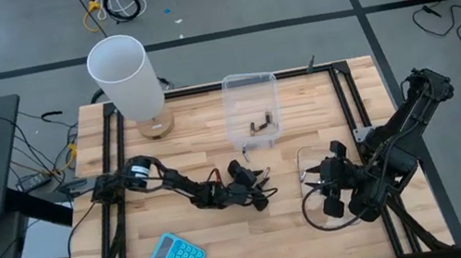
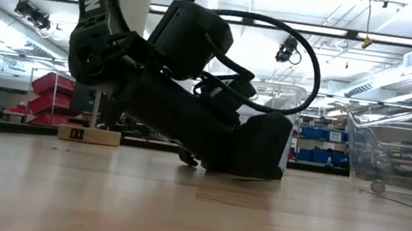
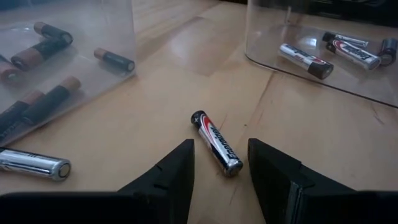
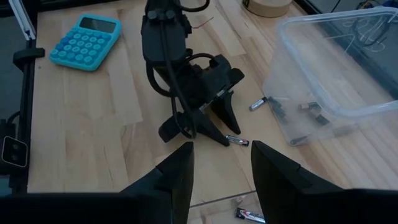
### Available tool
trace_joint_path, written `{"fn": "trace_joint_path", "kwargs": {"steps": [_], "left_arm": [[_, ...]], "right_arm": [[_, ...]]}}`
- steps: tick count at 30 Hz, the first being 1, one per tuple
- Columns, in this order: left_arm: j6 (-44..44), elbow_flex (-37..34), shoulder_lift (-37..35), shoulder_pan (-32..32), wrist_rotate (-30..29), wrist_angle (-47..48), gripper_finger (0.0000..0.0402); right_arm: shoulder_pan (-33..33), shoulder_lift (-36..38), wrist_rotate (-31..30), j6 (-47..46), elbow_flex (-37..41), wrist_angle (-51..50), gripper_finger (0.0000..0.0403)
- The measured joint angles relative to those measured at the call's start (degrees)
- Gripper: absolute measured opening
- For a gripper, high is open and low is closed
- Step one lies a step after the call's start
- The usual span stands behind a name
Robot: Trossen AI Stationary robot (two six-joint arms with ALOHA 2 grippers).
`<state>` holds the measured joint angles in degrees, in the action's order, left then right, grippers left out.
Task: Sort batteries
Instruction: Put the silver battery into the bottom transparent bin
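My left gripper (image 3: 221, 148) is open and low over the table's middle (image 1: 259, 195). Its fingers stand on either side of a silver-and-black battery (image 3: 216, 143) that lies flat on the wood, also visible in the right wrist view (image 4: 237, 141); I see no touch. A second silvery battery (image 3: 34, 163) lies loose on the table beside the far tub (image 1: 252, 107), which holds brown-ended dark batteries (image 3: 43, 50). The tub by the right arm (image 3: 267, 37) holds silvery batteries (image 3: 305, 60). My right gripper (image 4: 221, 155) waits open above that tub (image 1: 316, 191).
A blue calculator (image 1: 177, 257) lies near the table's near edge on the left. A white cylinder on a round wooden base (image 1: 123, 77) stands at the far left. The left arm (image 1: 174, 183) lies low across the table's middle. Bare wood shows between calculator and right tub.
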<state>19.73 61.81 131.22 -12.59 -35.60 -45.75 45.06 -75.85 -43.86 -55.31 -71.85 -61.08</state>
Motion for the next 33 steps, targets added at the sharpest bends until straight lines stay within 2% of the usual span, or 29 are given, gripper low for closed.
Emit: {"fn": "trace_joint_path", "kwargs": {"steps": [9,24,33], "left_arm": [[-0.1,0.0,0.1,-0.2,-0.6,0.4,0.0142],[0.3,-0.1,0.2,-0.3,-1.6,0.5,0.0028],[0.2,-0.1,0.3,-1.1,-2.3,-0.1,0.0025]], "right_arm": [[0.0,0.0,0.0,0.0,0.0,0.0,0.0146],[0.0,0.0,0.0,0.0,0.0,0.0,0.0146],[0.0,0.0,0.0,0.0,0.0,0.0,0.0146]]}}
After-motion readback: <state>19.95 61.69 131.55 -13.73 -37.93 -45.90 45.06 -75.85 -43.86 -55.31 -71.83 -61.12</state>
